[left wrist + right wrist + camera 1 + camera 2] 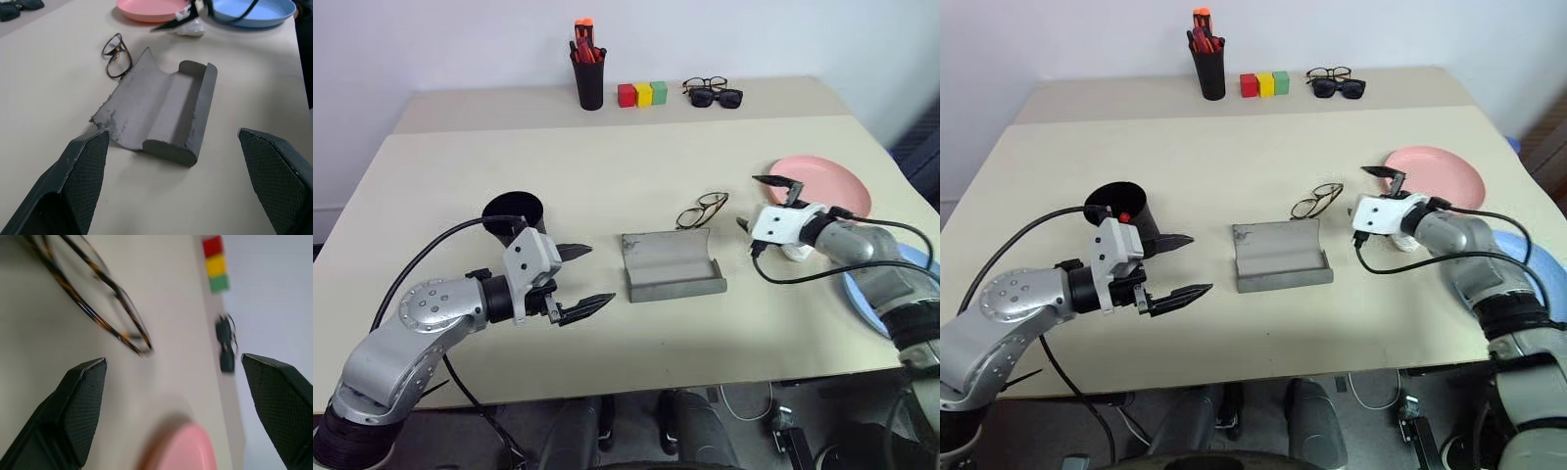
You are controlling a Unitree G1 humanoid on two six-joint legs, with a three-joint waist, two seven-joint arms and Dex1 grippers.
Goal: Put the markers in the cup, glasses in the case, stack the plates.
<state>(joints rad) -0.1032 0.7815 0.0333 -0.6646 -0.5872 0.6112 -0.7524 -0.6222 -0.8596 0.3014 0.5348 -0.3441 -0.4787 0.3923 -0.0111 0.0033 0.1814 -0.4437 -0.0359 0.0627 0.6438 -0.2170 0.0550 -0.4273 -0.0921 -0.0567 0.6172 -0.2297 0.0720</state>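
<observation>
On the table: a tidy-up caught mid-task, both claws empty.
Case: the grey case (671, 264) lies open at table centre, lining up, its lid spread flat toward the back, ready to take the glasses.
Glasses: the tortoiseshell glasses (702, 210) rest folded on the tabletop just beyond the case at its 1 o'clock, apart from it and not yet lifted.
Right claw: the right gripper (766, 204) hovers at 3 o'clock of the glasses, fingers spread wide with nothing between them, seemingly lining up for the pick.
Left claw: the left gripper (579, 281) hangs at 9 o'clock of the case, jaws wide and empty, perhaps waiting to steady it.
Cup: the black cup (1118, 210) stands behind the left gripper, at the case's 10 o'clock; a red cap tip (1123, 216) shows inside, likely a marker already dropped in.
Plates: the pink plate (824, 183) and the blue plate (254, 11) lie side by side at 3 o'clock, unstacked, the right arm reaching over them.
Far edge, 12 o'clock: pen holder (588, 71), coloured blocks (641, 94), black sunglasses (717, 98) and black-framed glasses (705, 84), all well clear.
In the way: the case's raised lid edge stands between the glasses and the tray; the dangling cable (822, 274) trails near the blue plate.
</observation>
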